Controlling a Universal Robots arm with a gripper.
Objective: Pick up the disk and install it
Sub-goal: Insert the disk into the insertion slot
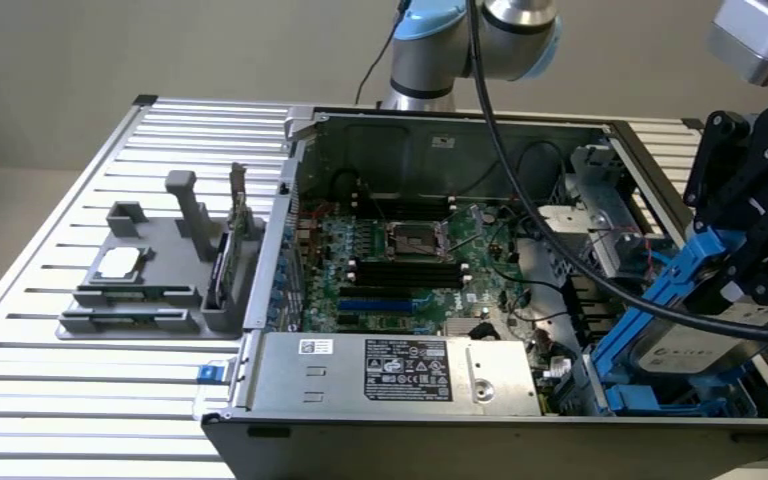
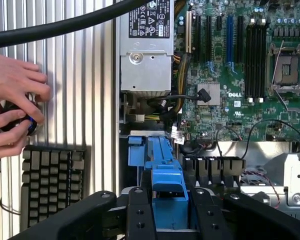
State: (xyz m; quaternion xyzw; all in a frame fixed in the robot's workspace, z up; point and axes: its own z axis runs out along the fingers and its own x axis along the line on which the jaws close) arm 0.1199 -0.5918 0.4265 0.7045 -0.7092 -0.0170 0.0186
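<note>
— Blue frame [image 1: 638,320] and silver disk [image 1: 684,350] are clamped tight by the gripper [image 1: 744,270], tilted over the bay in the computer case [image 1: 491,445].
— What could be bumped?
— The black cable [image 1: 483,100] could be snagged. The disk could be jammed if lowered crooked. Little room is left beside the bay walls.

An open computer case [image 1: 424,135] is set on the ribbed surface [image 1: 77,420], its motherboard [image 1: 371,262] and power supply [image 1: 398,372] exposed; a grey fixture [image 1: 144,292] is placed at the exterior view's left.
</note>
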